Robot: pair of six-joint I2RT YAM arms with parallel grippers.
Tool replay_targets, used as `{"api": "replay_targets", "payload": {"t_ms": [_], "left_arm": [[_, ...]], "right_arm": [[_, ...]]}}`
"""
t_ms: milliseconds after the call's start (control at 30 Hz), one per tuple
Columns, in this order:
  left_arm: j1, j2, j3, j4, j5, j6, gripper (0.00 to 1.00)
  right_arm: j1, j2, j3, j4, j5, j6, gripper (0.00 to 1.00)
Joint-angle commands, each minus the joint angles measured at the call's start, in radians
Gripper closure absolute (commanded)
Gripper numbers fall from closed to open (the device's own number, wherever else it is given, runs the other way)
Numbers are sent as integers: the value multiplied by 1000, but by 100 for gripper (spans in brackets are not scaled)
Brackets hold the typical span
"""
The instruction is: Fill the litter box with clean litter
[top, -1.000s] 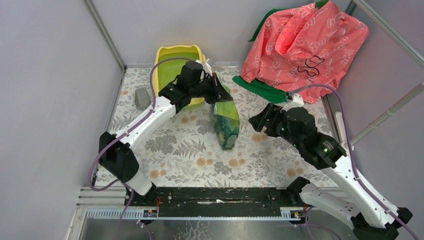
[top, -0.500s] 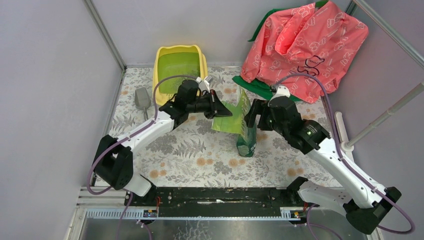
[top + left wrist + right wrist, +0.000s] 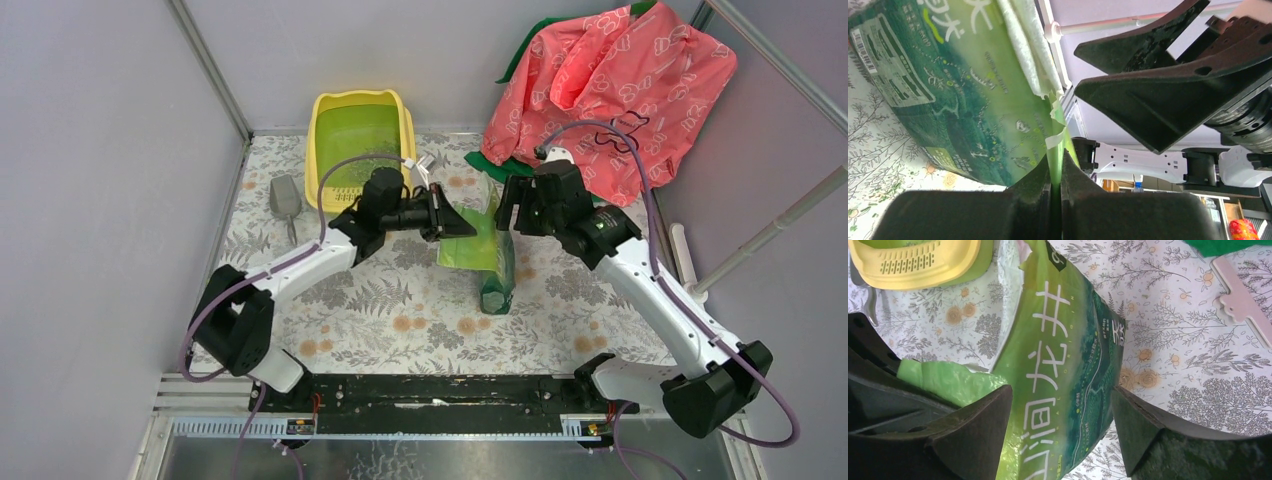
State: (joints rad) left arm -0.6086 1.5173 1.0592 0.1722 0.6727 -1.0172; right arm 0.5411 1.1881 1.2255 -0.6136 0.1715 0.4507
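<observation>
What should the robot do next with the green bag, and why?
Probably reach in and close the right pincer on the bag. The left pincer pinches its top edge, while the right one stands open with both fingers short of it. Two grips would help tip it towards the yellow box.

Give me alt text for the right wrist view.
The right gripper stands open before a green bag with white lettering; its fingers stop short of it. Behind lie a floral tablecloth and the litter box, slotted end showing.
</observation>
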Motion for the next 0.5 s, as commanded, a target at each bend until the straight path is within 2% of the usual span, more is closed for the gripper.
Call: {"api": "replay_targets", "payload": {"t_ms": [0,467], "left_arm": [[-31,53,-37,152,14,-44,91],[-94,217,-112,394,10,-145,92]], "right_arm": [[-42,5,31,13,-74,-40,22],[-146,47,12,55,-168,-67,30]]}}
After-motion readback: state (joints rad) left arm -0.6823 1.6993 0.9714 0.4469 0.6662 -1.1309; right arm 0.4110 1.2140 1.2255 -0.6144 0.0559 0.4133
